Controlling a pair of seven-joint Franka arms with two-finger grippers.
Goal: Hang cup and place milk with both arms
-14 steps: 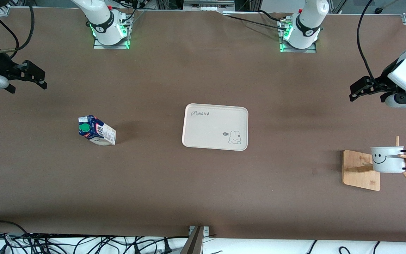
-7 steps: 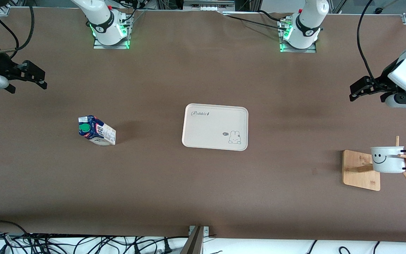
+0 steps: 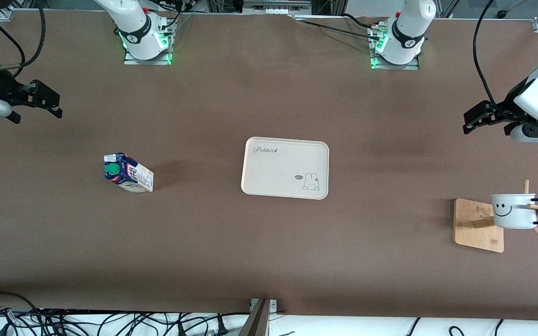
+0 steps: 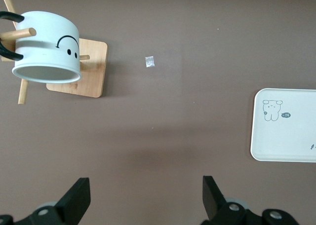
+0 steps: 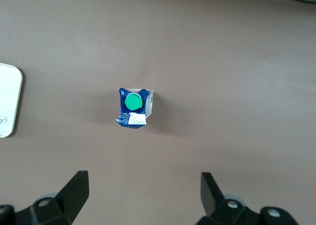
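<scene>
The cup point(image 3: 514, 211) already hangs on the wooden rack point(image 3: 478, 225), away from the left gripper point(image 3: 477, 119), whose jaws are wide and empty. The milk point(image 3: 128, 173) stands on the counter point(image 3: 269, 242), not yet on the tray point(image 3: 285, 167), below the right gripper point(image 3: 45, 100), jaws wide.

A small white mug with a white rim, black loop handle and smiley face point(image 3: 514, 211) hangs by its handle on a wooden peg rack point(image 3: 478, 225) toward the left arm's end of the brown worktop point(image 3: 269, 252). A dark blue and white gable-top milk carton with a round green cap point(image 3: 128, 173) stands upright toward the right arm's end, well apart from the mug.
</scene>
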